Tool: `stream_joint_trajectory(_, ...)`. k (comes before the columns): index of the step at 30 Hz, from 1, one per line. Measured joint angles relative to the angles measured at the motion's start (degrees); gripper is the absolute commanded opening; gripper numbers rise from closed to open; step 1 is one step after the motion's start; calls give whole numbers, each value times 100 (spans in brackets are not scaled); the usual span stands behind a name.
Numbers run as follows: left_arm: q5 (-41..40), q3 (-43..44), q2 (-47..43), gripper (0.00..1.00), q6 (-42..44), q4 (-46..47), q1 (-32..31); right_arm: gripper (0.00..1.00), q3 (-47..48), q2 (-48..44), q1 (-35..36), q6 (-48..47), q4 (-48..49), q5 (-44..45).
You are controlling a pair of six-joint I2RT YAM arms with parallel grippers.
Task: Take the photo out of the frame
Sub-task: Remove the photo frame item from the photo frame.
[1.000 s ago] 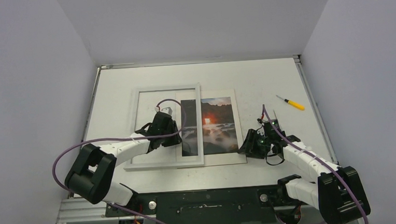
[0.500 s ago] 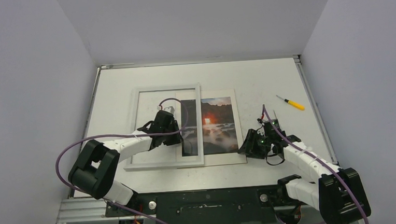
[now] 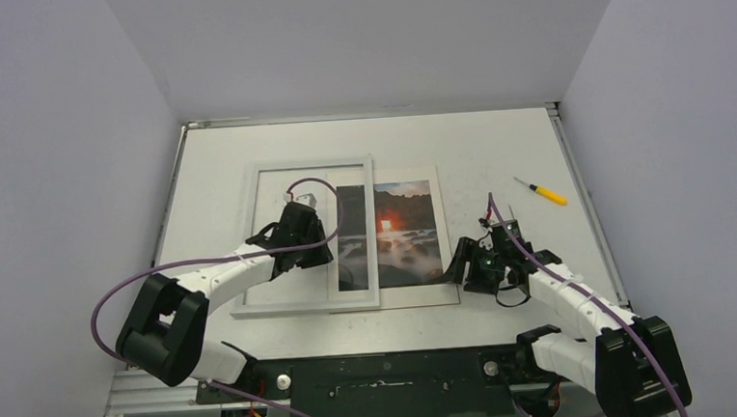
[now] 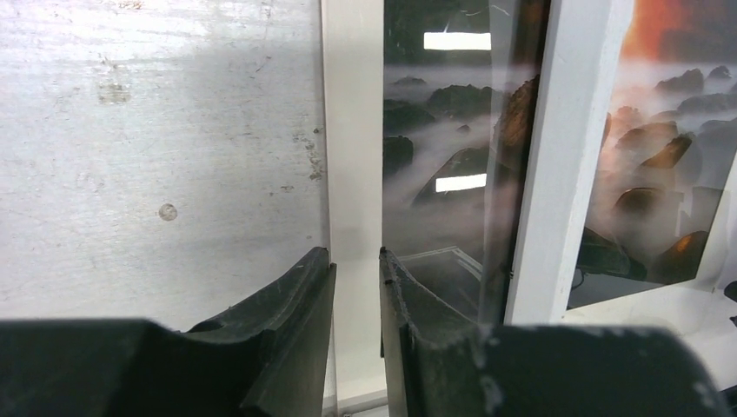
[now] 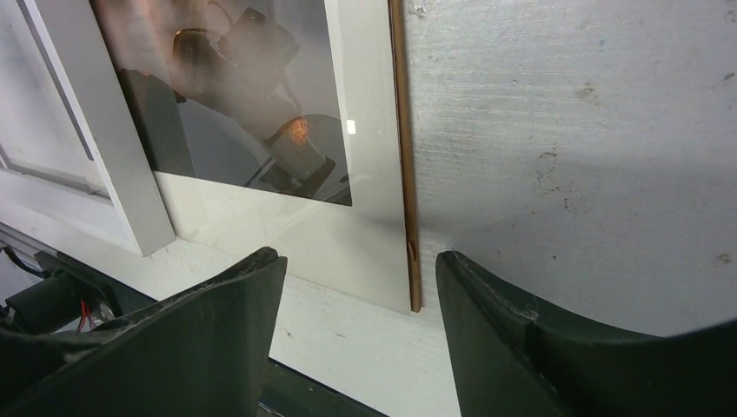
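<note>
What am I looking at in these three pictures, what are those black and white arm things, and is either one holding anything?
Two robot arms are bolted to a table. One picture looks down from above; the other two come from a camera on each wrist, showing that arm's own fingers. On the table lie a white frame, a sunset photo poking out from under its right bar, and a yellow-handled screwdriver. The left pincer hovers over the photo's white edge, fingers narrowly apart. The right pincer is wide open at the photo's near right corner. Neither seems to hold anything.
</note>
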Motion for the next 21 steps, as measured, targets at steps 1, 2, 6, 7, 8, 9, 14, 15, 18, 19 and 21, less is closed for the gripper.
stream_joint_trajectory(1, -13, 0, 0, 25, 9, -26, 7, 64, 0, 2, 0, -9, 0, 0)
stream_joint_trajectory(2, -22, 0, 7, 25, 9, -46, 15, 64, 0, 2, 0, -13, 0, 0)
stream_joint_trajectory(6, -7, 0, 157, 29, 9, -57, 24, 64, 0, 2, 0, -17, 4, 0)
stream_joint_trajectory(7, 9, 0, 205, 30, 9, -57, 24, 64, 0, 2, 0, -17, 4, -2)
stream_joint_trajectory(8, 35, 0, 269, 30, 9, -52, 24, 64, 0, 7, 0, -20, 9, -4)
stream_joint_trajectory(9, 72, 0, 323, 30, 7, -44, 24, 64, 0, 13, 0, -26, 15, -7)
stream_joint_trajectory(14, 291, 0, 461, 29, -2, 42, 26, 61, 0, 76, 0, -42, 57, -55)
stream_joint_trajectory(15, 328, 0, 463, 28, -7, 48, 26, 60, 0, 76, 0, -42, 70, -72)
stream_joint_trajectory(18, 374, 0, 466, 26, -11, 63, 26, 59, 0, 76, 0, -44, 90, -142)
stream_joint_trajectory(19, 389, 0, 466, 25, -11, 63, 28, 59, 0, 76, 0, -42, 87, -162)
stream_joint_trajectory(21, 426, 0, 463, 24, -13, 70, 42, 59, 0, 68, 0, -42, 87, -188)
